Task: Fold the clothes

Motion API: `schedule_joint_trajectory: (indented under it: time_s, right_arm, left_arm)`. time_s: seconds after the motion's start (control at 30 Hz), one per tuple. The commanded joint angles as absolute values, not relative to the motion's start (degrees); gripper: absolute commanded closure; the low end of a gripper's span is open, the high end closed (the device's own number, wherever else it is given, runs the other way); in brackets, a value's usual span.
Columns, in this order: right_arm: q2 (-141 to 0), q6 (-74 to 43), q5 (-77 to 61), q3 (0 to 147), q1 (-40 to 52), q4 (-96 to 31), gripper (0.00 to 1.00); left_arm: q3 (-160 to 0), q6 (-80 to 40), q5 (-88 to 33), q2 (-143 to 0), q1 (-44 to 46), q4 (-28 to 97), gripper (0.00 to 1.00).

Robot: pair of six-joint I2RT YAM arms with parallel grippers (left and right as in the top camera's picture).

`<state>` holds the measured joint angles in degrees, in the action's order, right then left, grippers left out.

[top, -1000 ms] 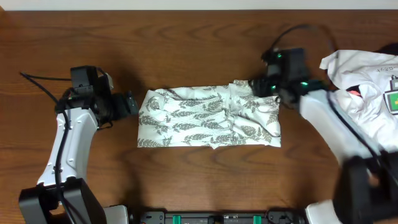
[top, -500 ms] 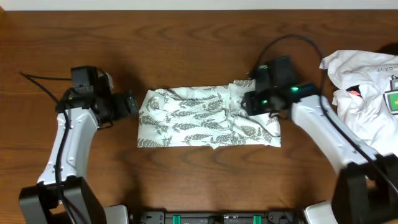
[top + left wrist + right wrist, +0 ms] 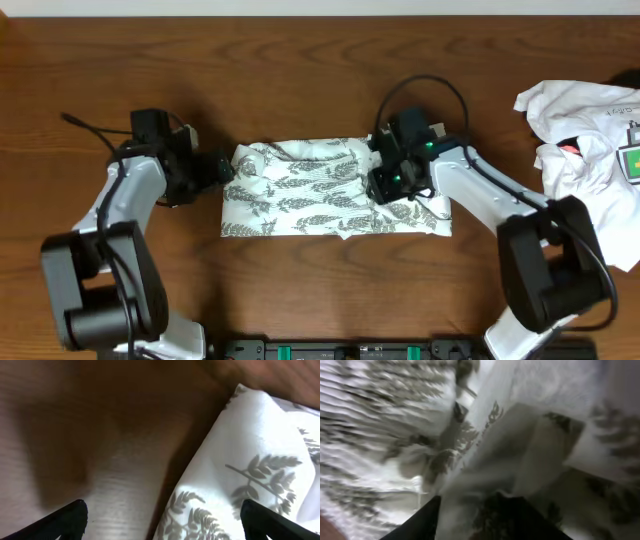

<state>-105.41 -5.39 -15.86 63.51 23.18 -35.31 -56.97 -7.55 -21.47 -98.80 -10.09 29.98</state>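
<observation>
Two garments are lying on the table. One large white thin fabric garment printed all over with grey-green fern leaves (image 3: 320,190) is sitting as a rumpled oblong at the centre of the overhead view. One plain white crumpled garment (image 3: 580,120) with a small green-and-yellow tag (image 3: 632,162) is resting well apart from it, at 3 o'clock by the edge. Two white-and-black arms (image 3: 120,205) are reaching in. The left gripper (image 3: 218,168) is hovering at the fern garment's 9 o'clock end with its claw spread wide, and the cloth's edge is showing between the fingertips (image 3: 75,515) in its wrist view. The right gripper (image 3: 383,182) is sitting over the fern garment's bunched 2 o'clock part. Its wrist view is blurring, so I cannot tell whether that claw is spread or pinching cloth. The dark brown wood-grain table (image 3: 300,70) is filling the view, and a pale strip (image 3: 320,6) is running along the 12 o'clock edge.
</observation>
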Motion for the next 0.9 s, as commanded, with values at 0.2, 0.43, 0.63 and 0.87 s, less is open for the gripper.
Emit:
schedule_joint_trajectory:
  time_s: [0.2,0.43,0.63,0.87]
  right_arm:
    - [-106.6,-4.4,-16.1,63.0,23.7,-34.9,0.56]
    - [-106.6,-4.4,-16.1,63.0,23.7,-34.9,0.56]
    - [-106.6,-4.4,-16.1,63.0,23.7,-34.9,0.56]
    - [-106.6,-4.6,-16.1,63.0,23.7,-34.7,0.57]
  left_arm:
    - [-56.5,-7.6,-29.7,-103.0,-10.2,27.9,0.02]
    - [-56.5,-7.6,-33.0,-103.0,-9.5,28.0,0.03]
    - [-55.9,-7.5,-33.0,-103.0,-8.3,28.3,0.25]
    - [-54.4,-7.4,-33.0,-103.0,-6.1,28.3,0.43]
